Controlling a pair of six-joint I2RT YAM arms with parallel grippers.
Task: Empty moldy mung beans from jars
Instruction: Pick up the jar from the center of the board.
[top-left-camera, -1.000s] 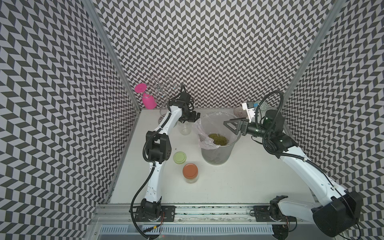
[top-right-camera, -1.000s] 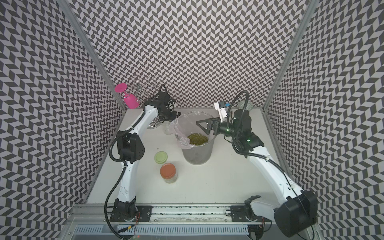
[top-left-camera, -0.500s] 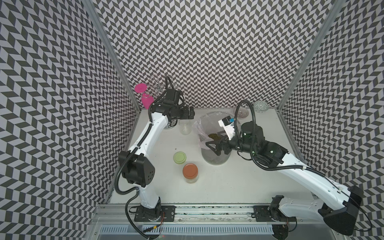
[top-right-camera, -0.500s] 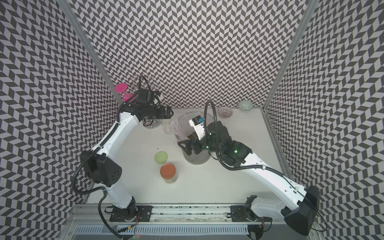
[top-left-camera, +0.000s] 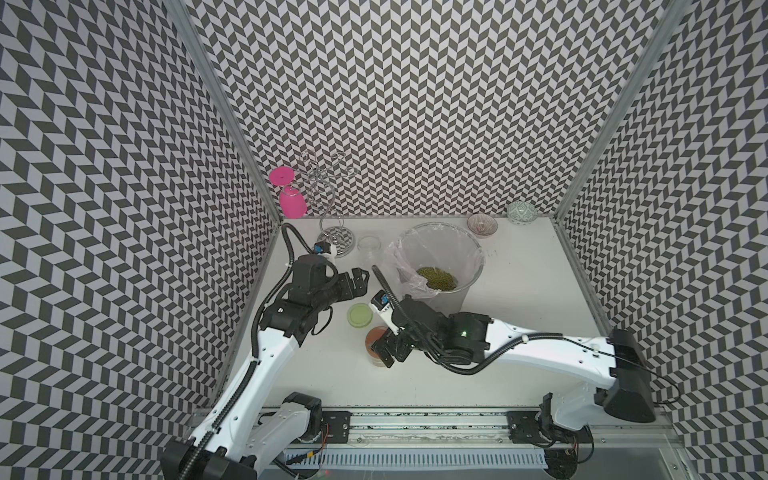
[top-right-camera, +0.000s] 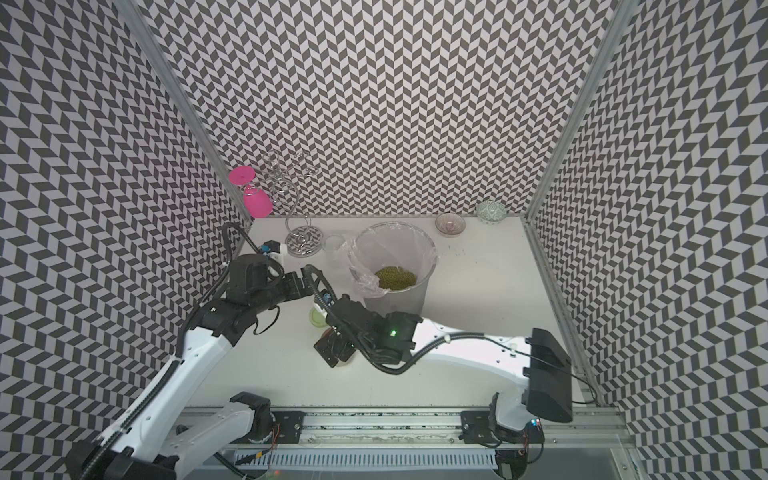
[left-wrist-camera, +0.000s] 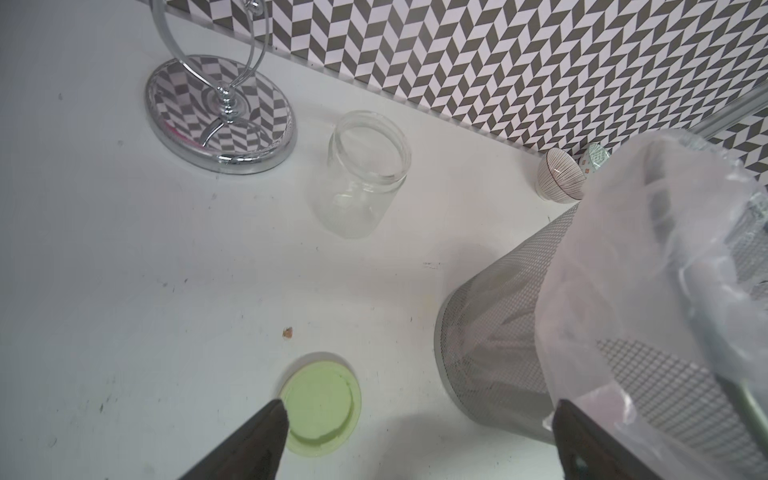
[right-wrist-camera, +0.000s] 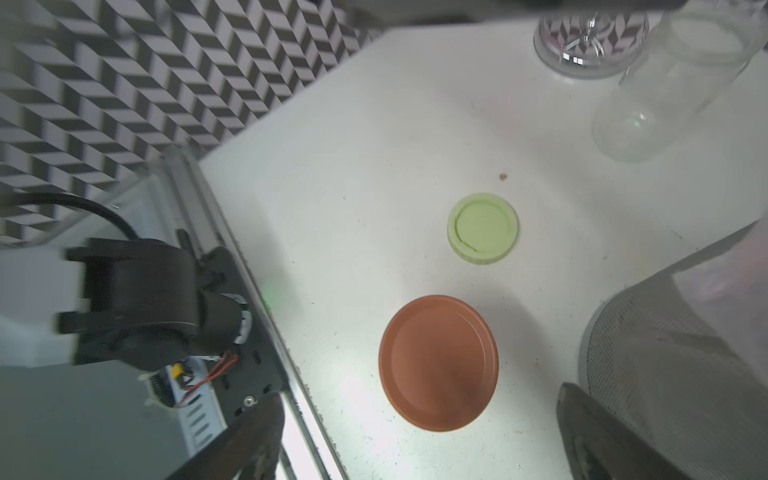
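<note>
Shows the mung beans heaped at the bottom of the plastic-lined bin, toward the back of the table. Finds one clear jar upright, lidless and empty, just beside the bin and near the mirrored base of the wire stand. Places the pale green lid flat on the table in front of that jar, apart from it. Puts the second jar just in front of the green lid, capped with the orange-brown lid, its contents hidden in both top views. Catches the right gripper hanging directly over that capped jar, fingers spread wide to either side of the lid, clasping nothing, with no contact to be made out in the right wrist view. Catches the left gripper above bare table between the empty jar and the green lid, close to the bin's wall, fingers likewise spread wide and empty. Notes a pink goblet upside down beside the stand in the back corner, and two small bowls by the back wall, well apart from both jars.
</note>
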